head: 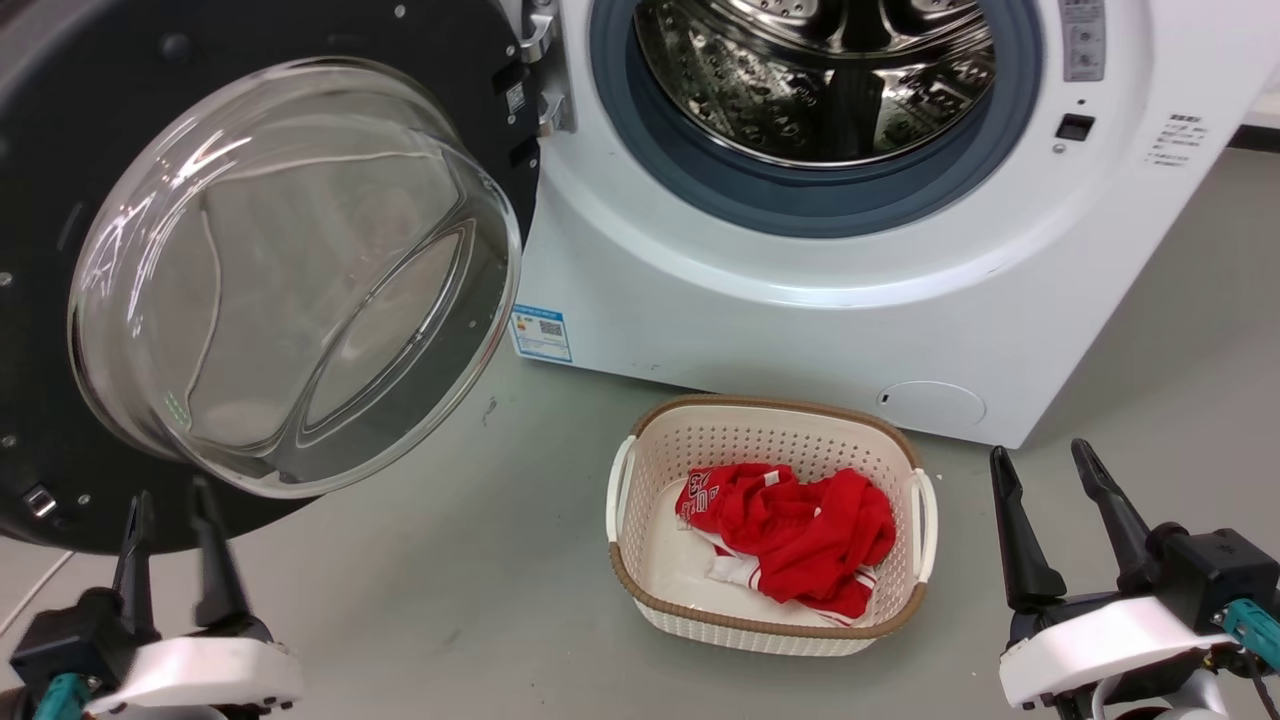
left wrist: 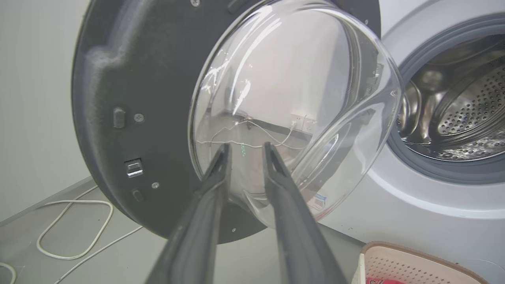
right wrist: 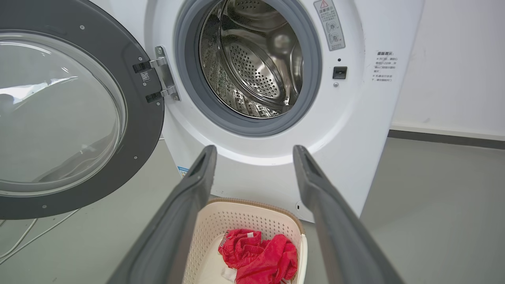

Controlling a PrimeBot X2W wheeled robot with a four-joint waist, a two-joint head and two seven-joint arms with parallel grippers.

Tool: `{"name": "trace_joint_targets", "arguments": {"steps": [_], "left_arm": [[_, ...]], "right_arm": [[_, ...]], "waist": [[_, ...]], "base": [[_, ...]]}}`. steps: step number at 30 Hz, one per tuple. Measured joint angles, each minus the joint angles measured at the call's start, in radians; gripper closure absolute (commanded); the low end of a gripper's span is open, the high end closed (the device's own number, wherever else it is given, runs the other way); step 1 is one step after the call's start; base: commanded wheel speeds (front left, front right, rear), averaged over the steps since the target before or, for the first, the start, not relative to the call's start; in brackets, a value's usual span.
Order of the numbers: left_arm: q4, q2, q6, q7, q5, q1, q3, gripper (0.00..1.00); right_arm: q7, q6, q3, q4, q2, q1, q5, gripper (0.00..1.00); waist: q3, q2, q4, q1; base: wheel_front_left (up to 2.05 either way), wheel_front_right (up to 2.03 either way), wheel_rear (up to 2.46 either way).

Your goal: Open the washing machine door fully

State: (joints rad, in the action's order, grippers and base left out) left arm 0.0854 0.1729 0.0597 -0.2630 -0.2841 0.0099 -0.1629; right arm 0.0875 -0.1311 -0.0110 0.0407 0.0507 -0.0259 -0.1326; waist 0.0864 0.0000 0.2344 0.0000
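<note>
Closest to my head camera, the left gripper (head: 170,492) sits at the lower left of the frame. Its jaws are slightly apart with nothing between them, and their tips overlap the lower edge of the door; I cannot tell whether they touch it. The right gripper (head: 1038,450) is at the lower right, its jaws wider apart and empty, clear of everything.

The white washing machine (head: 900,300) fills the upper right. The washing machine door (head: 60,150) fills the upper left, swung out on its hinge (right wrist: 163,75) so that it stands beside the machine's front with its inner side facing me. Its clear glass bowl (head: 290,270) bulges toward the camera. On the left wrist view the left gripper (left wrist: 247,145) points straight at that bowl (left wrist: 292,98).

The steel drum (head: 820,80) is exposed inside its grey rubber ring (head: 800,205).

On the floor (head: 450,560) just in front of the machine stands a white perforated laundry basket (head: 770,405) with a brown rim. A crumpled red garment (head: 800,530) lies inside it. On the right wrist view the right gripper (right wrist: 254,148) hangs above the basket (right wrist: 244,213).

A white cable (left wrist: 75,228) loops on the floor under the door. A small blue sticker (head: 541,333) marks the machine's lower left corner.
</note>
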Motion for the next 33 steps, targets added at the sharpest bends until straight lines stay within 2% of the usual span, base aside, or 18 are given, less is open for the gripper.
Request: {"name": "trace_joint_targets", "arguments": {"steps": [7,19,26,33], "left_arm": [[-0.043,-0.025,-0.017,0.0,0.025,0.029,0.038,0.0],[-0.067,-0.065,-0.069,0.0,0.082,-0.014,0.165,0.0],[-0.046,-0.063,-0.074,0.0,0.096,-0.037,0.186,0.0],[-0.041,-0.061,-0.063,0.0,0.097,-0.037,0.184,0.0]], "right_arm": [[-0.002,0.0,0.0,0.007,0.0,-0.01,0.008,0.0],[-0.012,0.0,-0.033,0.054,0.0,-0.015,0.057,0.0],[-0.025,0.0,-0.037,0.077,0.0,-0.021,0.063,0.0],[-0.026,0.0,-0.018,0.076,0.0,-0.026,0.055,0.0]], "waist": [[-0.026,0.0,-0.039,0.0],[-0.054,0.0,-0.159,0.0],[-0.06,0.0,-0.228,0.0],[-0.053,0.0,-0.257,0.0]], "base": [[0.0,0.0,0.0],[0.0,0.0,0.0],[0.0,0.0,0.0],[0.0,0.0,0.0]]}}
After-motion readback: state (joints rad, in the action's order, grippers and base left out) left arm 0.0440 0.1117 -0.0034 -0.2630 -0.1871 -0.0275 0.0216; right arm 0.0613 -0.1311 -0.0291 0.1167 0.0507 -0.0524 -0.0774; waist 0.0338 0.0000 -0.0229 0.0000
